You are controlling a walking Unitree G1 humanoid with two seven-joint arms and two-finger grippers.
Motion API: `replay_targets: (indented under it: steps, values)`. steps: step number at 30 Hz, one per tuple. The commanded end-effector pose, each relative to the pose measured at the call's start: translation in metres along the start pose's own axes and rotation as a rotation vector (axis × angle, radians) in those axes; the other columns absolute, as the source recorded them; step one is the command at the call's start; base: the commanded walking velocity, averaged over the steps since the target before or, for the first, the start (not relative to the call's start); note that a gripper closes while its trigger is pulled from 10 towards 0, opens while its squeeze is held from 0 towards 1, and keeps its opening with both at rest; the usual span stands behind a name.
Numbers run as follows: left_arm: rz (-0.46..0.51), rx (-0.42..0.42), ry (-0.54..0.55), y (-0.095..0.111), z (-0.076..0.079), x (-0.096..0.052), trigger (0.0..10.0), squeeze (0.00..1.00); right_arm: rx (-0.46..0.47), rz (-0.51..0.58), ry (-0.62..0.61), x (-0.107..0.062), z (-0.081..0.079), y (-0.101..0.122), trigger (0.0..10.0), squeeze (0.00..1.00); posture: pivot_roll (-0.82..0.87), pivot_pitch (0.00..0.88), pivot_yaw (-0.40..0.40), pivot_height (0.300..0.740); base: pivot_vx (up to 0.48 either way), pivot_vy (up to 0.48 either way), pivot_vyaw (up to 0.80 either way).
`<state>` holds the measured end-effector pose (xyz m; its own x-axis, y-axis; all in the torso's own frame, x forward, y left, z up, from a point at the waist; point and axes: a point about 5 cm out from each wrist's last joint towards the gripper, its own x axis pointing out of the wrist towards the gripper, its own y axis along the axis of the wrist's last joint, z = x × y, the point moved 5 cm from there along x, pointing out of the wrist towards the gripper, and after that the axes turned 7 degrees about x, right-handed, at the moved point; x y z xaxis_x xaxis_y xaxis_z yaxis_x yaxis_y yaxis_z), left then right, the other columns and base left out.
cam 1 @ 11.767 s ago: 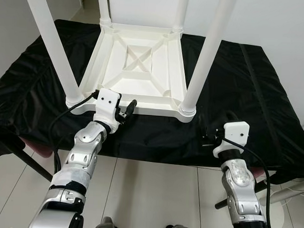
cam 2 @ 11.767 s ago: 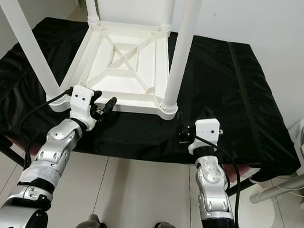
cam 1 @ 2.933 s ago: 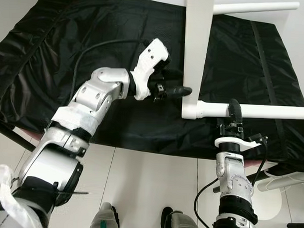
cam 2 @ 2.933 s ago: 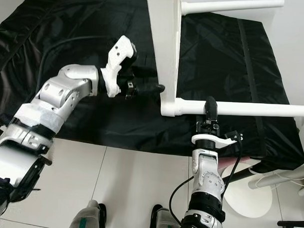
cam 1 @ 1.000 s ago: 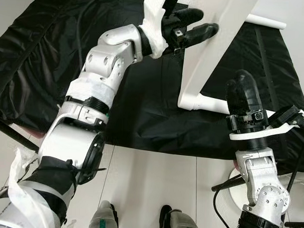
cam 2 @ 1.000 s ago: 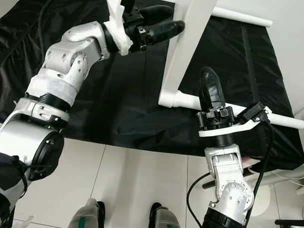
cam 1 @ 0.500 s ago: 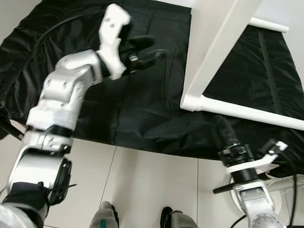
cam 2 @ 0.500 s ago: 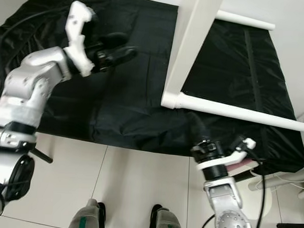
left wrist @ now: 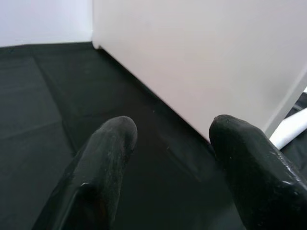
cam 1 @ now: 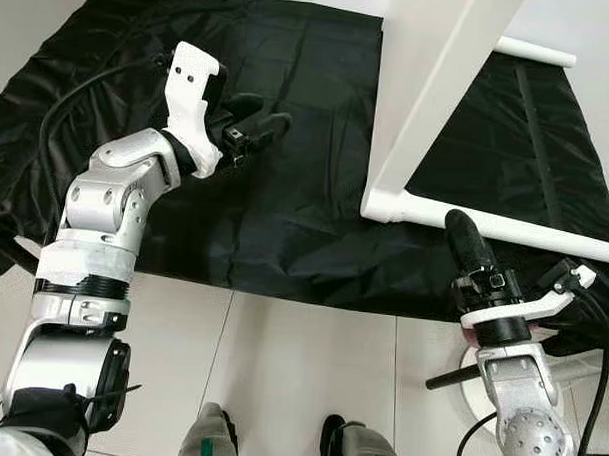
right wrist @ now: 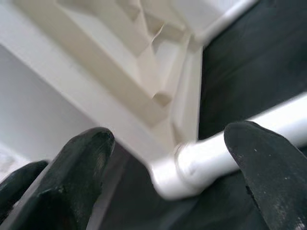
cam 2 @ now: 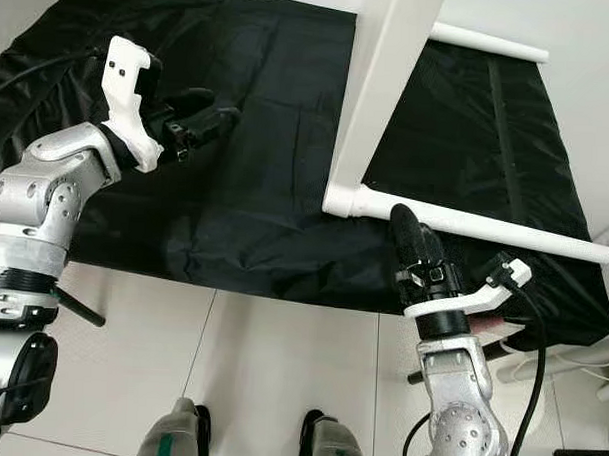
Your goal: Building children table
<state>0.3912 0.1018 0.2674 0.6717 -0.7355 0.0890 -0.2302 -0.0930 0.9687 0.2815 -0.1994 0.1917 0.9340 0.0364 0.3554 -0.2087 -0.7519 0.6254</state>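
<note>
The left tool hangs over the black cloth of the desk, its 2 fingers parted and empty, aimed toward the white children's table, which is off to its right and well apart. In the left wrist view the flat tabletop face stands beyond the spread fingers with bare cloth between.

The children's table is tipped on its side: the slab stands on edge, leaning, its lower corner resting on the cloth near the desk's front edge. From that corner 1 white leg runs level to the right, its long axis roughly along the desk front; a 2nd leg runs the same way higher up.

The right tool points forward over the desk edge, just beside and above the lower leg near the corner joint. Its wrist view shows the fingers wide apart and gripping nothing, with the leg socket and ribbed underside between them.

By my reading the right arm is far nearer, and a grasp would close across the level leg from the front.
</note>
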Motion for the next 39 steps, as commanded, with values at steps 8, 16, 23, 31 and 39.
replay_targets:
  steps: [8,16,23,31,39]
  values:
    - [-0.108,-0.030,0.246,-0.044,-0.014,-0.005,10.0,0.00,-0.245,-0.027,-0.190,0.007,0.027,-0.002,10.0,0.00,0.09,0.050,-0.013,0.740,0.000,0.000,0.00]
    - [-0.102,-0.051,0.407,-0.050,-0.031,-0.005,10.0,0.00,-0.474,0.028,-0.265,0.010,0.039,0.012,10.0,0.00,0.08,0.009,0.022,0.740,0.000,0.000,0.00]
    - [-0.108,-0.076,0.467,-0.059,-0.032,-0.002,10.0,0.00,-0.597,0.002,-0.260,0.019,0.038,0.003,10.0,0.00,0.06,0.000,0.050,0.740,0.000,0.000,0.00]
    - [-0.123,-0.106,0.486,-0.077,-0.026,0.004,10.0,0.00,-0.674,0.023,-0.309,0.024,0.043,-0.002,10.0,0.00,0.04,0.000,0.067,0.740,0.000,0.000,0.00]
    - [-0.122,-0.087,0.491,-0.084,-0.026,0.006,10.0,0.00,-0.785,0.031,-0.326,0.025,0.046,-0.007,10.0,0.00,0.05,0.000,0.043,0.740,0.000,0.000,0.00]
